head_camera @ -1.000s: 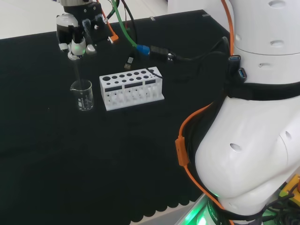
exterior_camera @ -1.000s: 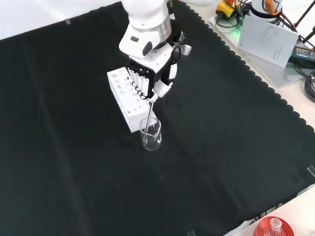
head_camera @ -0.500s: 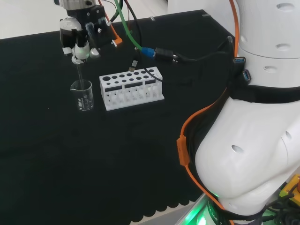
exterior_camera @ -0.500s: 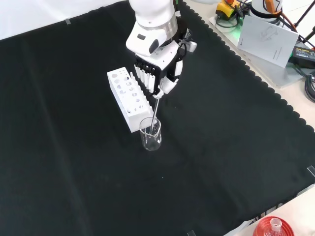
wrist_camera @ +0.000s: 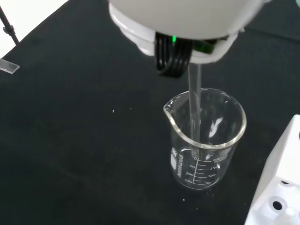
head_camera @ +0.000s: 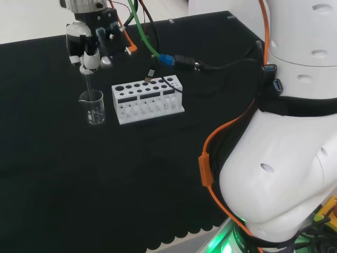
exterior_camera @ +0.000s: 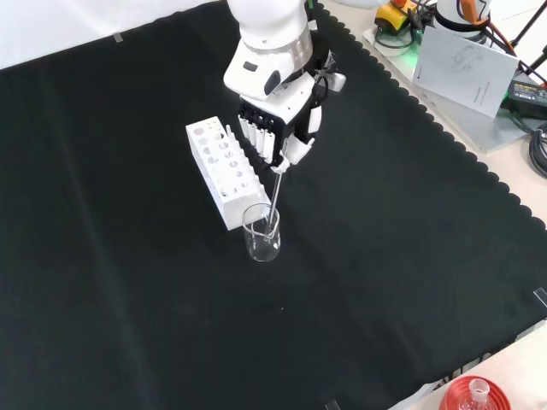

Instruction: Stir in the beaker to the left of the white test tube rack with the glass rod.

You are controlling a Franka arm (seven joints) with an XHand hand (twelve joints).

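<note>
Glass rod (exterior_camera: 273,198) pinched by fingers (exterior_camera: 259,134), tip in beaker (exterior_camera: 261,233).

A black cloth (exterior_camera: 128,282) with a scalloped edge covers the bench. Beyond the cloth's right edge in the front view, a grey sheet of paper (exterior_camera: 464,67) lies on the bare bench top, with black cables (exterior_camera: 538,145) just beside it. A red ribbed ring stand (exterior_camera: 474,395) holding a clear flask sits off the cloth's near right corner.
</note>
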